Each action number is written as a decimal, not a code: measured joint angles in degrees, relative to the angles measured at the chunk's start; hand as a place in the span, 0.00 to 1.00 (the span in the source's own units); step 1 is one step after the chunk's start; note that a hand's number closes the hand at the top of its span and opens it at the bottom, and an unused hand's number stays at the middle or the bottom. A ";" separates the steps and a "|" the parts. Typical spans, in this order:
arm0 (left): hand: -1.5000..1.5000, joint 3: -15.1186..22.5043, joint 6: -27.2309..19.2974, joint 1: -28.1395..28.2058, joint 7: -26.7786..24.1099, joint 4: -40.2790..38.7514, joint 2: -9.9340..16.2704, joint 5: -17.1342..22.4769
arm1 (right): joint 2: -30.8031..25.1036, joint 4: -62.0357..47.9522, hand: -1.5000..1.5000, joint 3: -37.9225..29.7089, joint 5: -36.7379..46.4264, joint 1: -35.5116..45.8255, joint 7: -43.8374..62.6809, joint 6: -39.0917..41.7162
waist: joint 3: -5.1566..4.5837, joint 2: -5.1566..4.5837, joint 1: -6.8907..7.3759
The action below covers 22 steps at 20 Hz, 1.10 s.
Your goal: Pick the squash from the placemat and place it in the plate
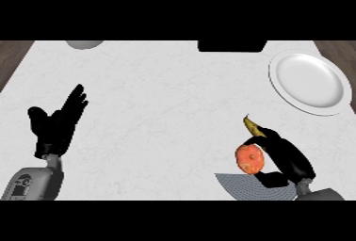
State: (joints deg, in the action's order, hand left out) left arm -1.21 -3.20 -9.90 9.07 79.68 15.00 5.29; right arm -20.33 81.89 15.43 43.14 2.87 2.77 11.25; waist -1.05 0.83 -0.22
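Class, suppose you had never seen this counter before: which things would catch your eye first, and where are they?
The orange squash stands out, held in the right hand above the grey placemat at lower right. A white plate sits upper right. The left hand rests open at left.

A kitchen: white marble counter (173,103) with a white plate (309,82) and grey placemat (240,188).
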 measured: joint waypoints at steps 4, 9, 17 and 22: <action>0.50 -0.17 0.32 0.76 0.01 1.03 0.09 -0.27 | 1.20 0.29 1.00 0.52 0.83 -0.78 -1.42 -1.59 | -0.15 0.18 -0.04; 0.50 -0.60 0.66 0.96 -0.58 0.54 -0.31 -0.52 | 2.77 1.30 1.00 0.08 1.44 -0.62 -1.44 -2.76 | -0.04 0.12 -0.08; 0.50 -0.05 1.03 0.69 0.85 1.93 -1.08 -1.07 | 5.24 -11.09 1.00 -0.30 3.49 14.89 -7.36 -1.78 | 0.82 -0.71 1.11; 0.50 -0.35 0.60 0.36 1.25 2.05 -1.33 -1.45 | 5.65 -9.01 1.00 -3.70 5.00 18.94 -8.35 -8.90 | 1.00 -0.76 0.45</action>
State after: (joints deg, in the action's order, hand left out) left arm -1.56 -2.60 -9.54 10.32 81.73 13.67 3.83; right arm -14.68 72.88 11.73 48.14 21.81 -5.58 2.35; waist -0.05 0.07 0.22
